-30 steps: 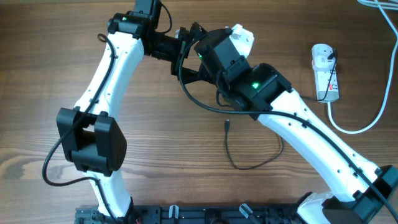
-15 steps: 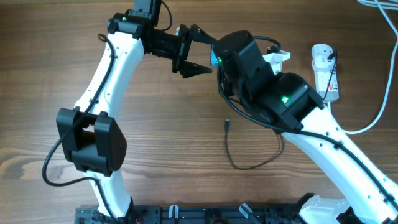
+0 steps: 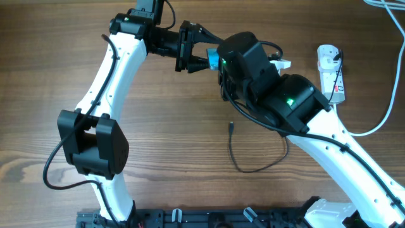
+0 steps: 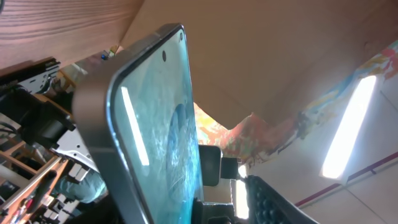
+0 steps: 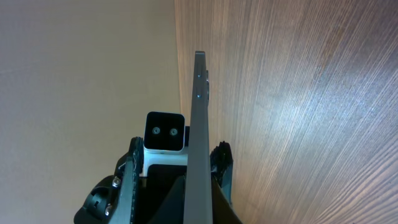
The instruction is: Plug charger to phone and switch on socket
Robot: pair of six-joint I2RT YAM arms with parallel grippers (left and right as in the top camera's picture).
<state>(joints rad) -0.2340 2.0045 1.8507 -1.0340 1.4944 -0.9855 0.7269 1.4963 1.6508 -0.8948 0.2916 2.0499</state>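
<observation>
The phone (image 3: pixel 215 61) is held in the air on edge, its cyan screen showing between the two wrists. My right gripper (image 3: pixel 225 60) is shut on it; in the right wrist view the phone (image 5: pixel 198 118) rises edge-on out of my jaws (image 5: pixel 198 208). My left gripper (image 3: pixel 207 53) is open with its fingers astride the phone (image 4: pixel 155 143); one finger (image 5: pixel 221 160) lies against it, the other (image 5: pixel 133 163) stands apart. The charger's thin black cable (image 3: pixel 253 167) lies on the table, its tip (image 3: pixel 231 126) free. The socket (image 3: pixel 330 75) lies at the far right.
The thick white lead (image 3: pixel 380 123) loops from the socket along the right edge. The wooden table (image 3: pixel 164 139) carries the charger cable under my right arm. A black rail (image 3: pixel 190 218) runs along the front edge.
My right arm has lifted the phone a little. My left gripper has turned and brought its wide-spread fingers in around the phone.
</observation>
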